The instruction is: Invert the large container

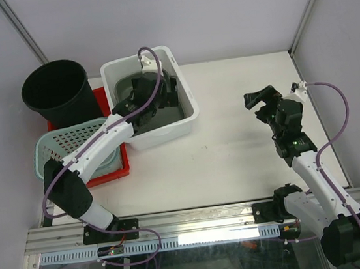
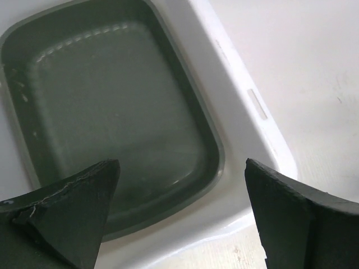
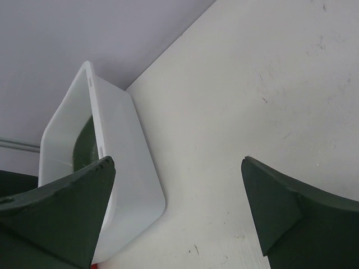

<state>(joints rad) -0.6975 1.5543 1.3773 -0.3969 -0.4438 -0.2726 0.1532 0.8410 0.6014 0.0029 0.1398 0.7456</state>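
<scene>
White table [image 1: 246,139], black bin [image 1: 56,90] beside container [image 1: 167,135]

Links [image 1: 105,138] white, cables [image 1: 345,104] purple, left gripper [image 1: 138,92] and right gripper [image 1: 261,101] black.

My left pincer [image 1: 153,90] hangs open, above the white tub [image 1: 166,131]. The tub's walls are below it, and my arm lies over the near left rim. On the tub's left the black bucket [image 1: 56,87], the green basket [image 1: 69,140] and the red tray [image 1: 120,169] stand close beside it, so there is little room there. To its right the tabletop [image 1: 234,147] is bare all the way to my open right pincer [image 1: 263,101].
</scene>
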